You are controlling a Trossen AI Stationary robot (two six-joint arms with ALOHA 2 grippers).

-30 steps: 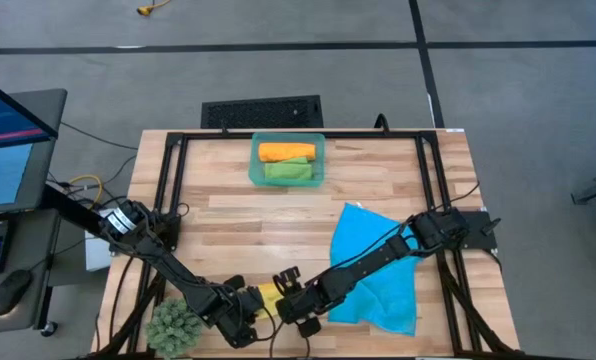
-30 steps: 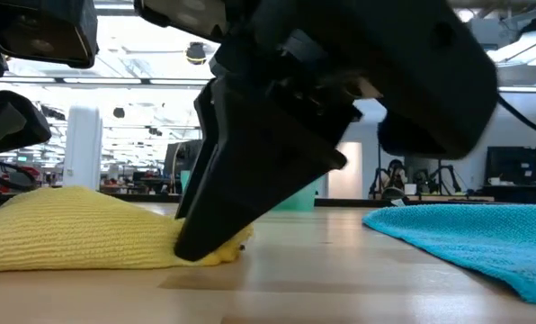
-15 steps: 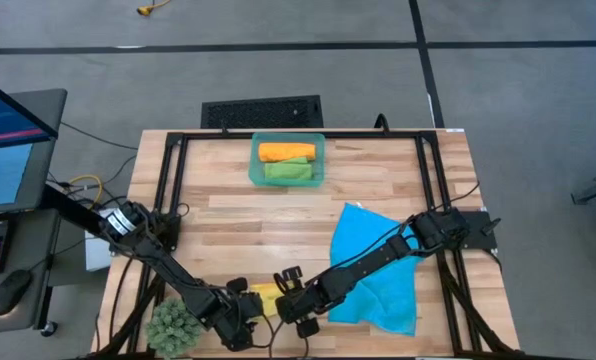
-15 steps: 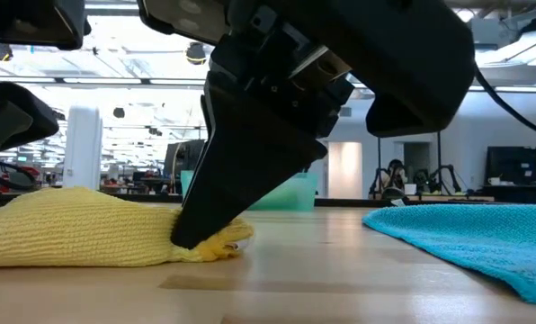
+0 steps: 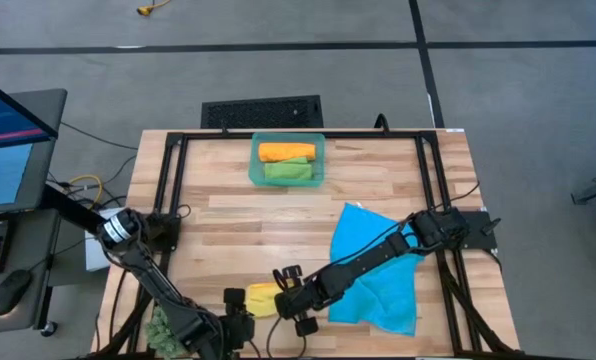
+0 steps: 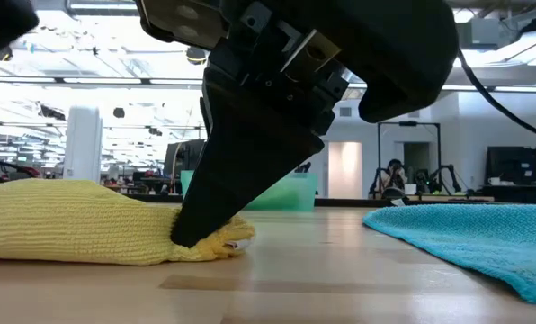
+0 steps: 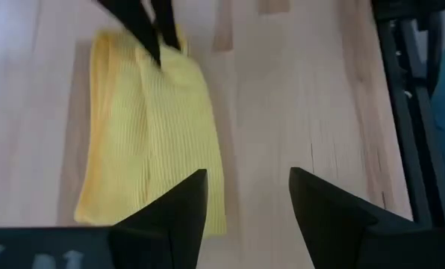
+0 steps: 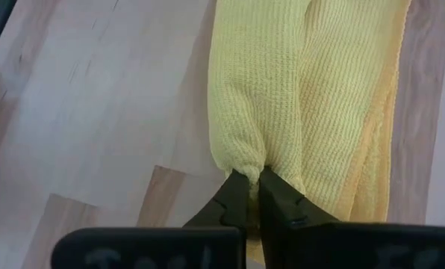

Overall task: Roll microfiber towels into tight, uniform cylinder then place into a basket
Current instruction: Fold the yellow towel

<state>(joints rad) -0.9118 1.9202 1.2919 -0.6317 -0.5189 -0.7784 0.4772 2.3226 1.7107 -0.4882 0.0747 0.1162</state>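
The right gripper (image 8: 251,187) is low at the near edge of the table (image 5: 238,215), and its jaws are pressed together on a fold at the end of the yellow towel (image 8: 312,104). In the low view the dark fingers (image 6: 218,193) come down onto the right end of this towel (image 6: 79,220), which lies as a flat, loose roll on the wood.

The left gripper (image 7: 245,202) is just left of the yellow towel, near the table's near-left corner, and its jaws are spread with nothing between them. It does not touch the cloth.

The blue towel (image 5: 378,270) lies spread open on the right part of the table, partly under the right arm. The basket (image 5: 288,160) stands at the far middle of the table. Inside it the orange towel (image 5: 285,151) lies rolled on the far side and the green towel (image 5: 287,171) lies rolled on the near side, touching each other.

A spiky green plant ball (image 5: 163,325) is at the near-left corner, beside the left arm.
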